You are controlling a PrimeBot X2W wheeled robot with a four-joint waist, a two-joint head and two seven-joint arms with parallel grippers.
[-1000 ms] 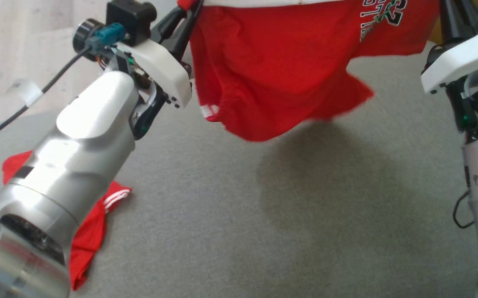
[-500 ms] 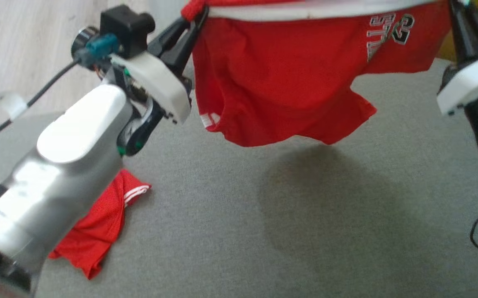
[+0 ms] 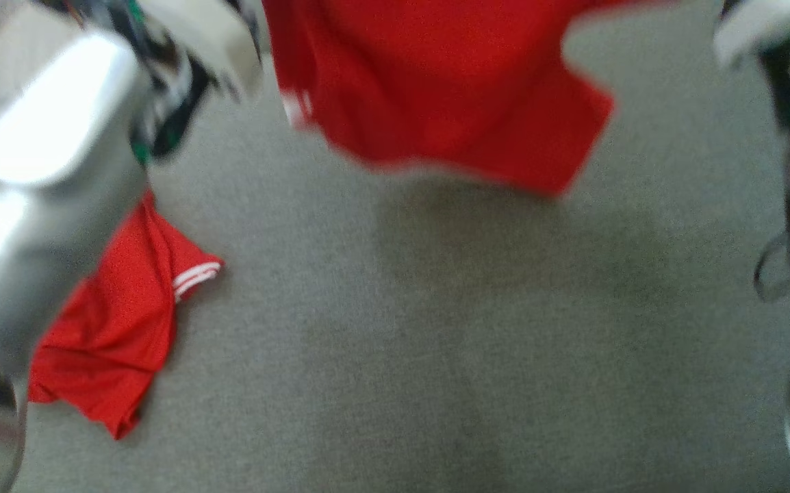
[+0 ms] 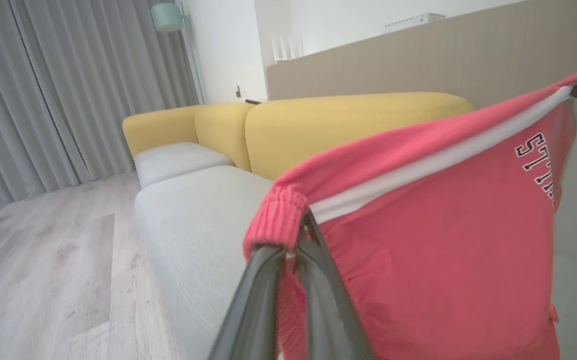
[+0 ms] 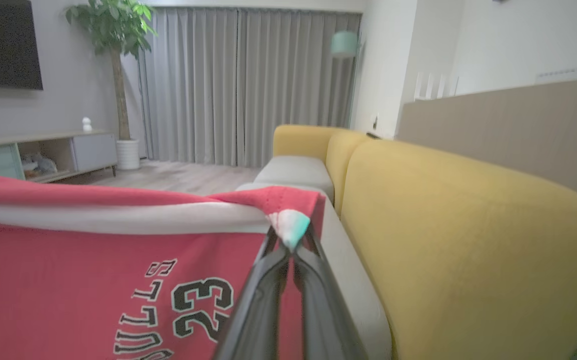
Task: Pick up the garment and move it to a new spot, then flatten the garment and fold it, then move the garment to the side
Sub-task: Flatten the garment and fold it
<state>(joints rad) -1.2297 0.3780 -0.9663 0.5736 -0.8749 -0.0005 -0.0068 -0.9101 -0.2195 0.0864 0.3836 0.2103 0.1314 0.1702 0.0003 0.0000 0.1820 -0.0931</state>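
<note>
The garment (image 3: 450, 89) is a red sports piece with a white band and black lettering. It hangs stretched in the air above the grey seat surface (image 3: 436, 329). My left gripper (image 4: 296, 245) is shut on one end of its ribbed band, at the garment (image 4: 418, 240). My right gripper (image 5: 291, 245) is shut on the other end, beside the lettering on the garment (image 5: 93, 270). In the head view only my pale forearms show at the left and right edges, blurred.
A second red cloth (image 3: 121, 322) with white stripes lies crumpled on the grey seat at the left. A yellow sofa back (image 5: 468, 240) runs along the seat's far side. Wooden floor (image 4: 43, 260) lies beyond the seat's left edge.
The head view has tilted down and blurred, so the garment's top and both grippers have left it. Both grips on the band hold as before.
</note>
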